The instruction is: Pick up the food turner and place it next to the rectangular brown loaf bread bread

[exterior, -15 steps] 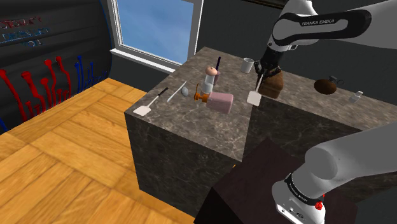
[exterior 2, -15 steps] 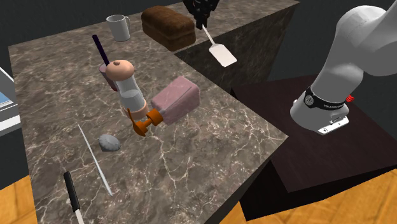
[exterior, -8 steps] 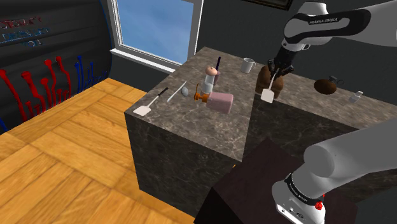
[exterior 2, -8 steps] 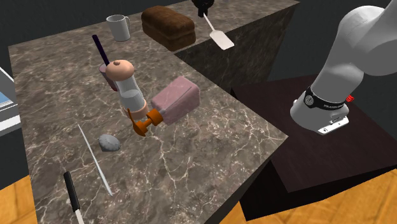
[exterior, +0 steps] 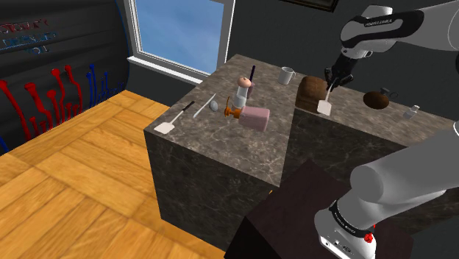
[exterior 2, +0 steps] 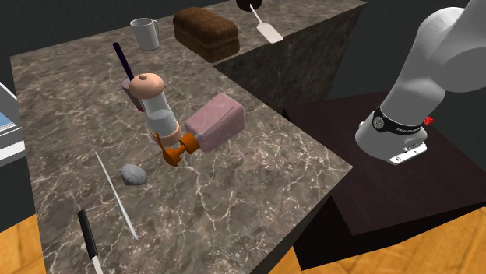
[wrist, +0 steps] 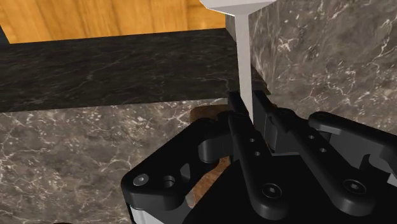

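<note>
My gripper (exterior: 332,84) is shut on the thin white handle of the food turner (exterior: 324,106), whose flat white blade hangs below it. The turner sits just off the end of the brown loaf (exterior: 311,88), toward the shoulder view's right, above the marble counter (exterior: 221,147). In the second exterior view the turner's blade (exterior 2: 270,33) hangs to the right of the loaf (exterior 2: 205,31), under the gripper (exterior 2: 251,7). In the wrist view the fingers (wrist: 236,105) clasp the white handle (wrist: 242,57), with counter below.
A white mug (exterior: 286,75) stands beyond the loaf. A pink block (exterior: 255,117), a pink-topped bottle (exterior: 243,92), a grey stone (exterior 2: 133,174), a white stick (exterior 2: 115,194) and a second spatula (exterior: 173,119) lie on the nearer counter. A brown teapot (exterior: 378,98) sits farther right.
The gripper has carried the turner toward the shoulder view's right, from in front of the loaf to beside its far end, and the blade hangs slightly higher.
</note>
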Tool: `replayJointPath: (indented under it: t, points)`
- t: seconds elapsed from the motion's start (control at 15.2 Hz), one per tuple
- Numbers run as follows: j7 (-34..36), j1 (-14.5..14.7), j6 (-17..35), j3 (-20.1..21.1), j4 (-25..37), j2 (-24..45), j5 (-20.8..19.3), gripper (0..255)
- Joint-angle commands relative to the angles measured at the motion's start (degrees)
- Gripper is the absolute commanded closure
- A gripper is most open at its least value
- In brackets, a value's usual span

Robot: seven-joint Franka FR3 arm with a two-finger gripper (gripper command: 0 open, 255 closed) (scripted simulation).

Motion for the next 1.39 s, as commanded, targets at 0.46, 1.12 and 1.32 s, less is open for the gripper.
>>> replayJointPath:
  t: [0.46, 1.12, 1.32]
  points:
    - [-13.14, -5.08, -1.25, -6.59, 13.22, 12.01, 3.52, 255]
    - [-25.97, -13.97, -7.81, -10.13, 36.89, 30.35, 11.08, 255]
    - [-28.85, -17.85, -11.47, -10.21, 47.14, 37.32, 13.53, 255]
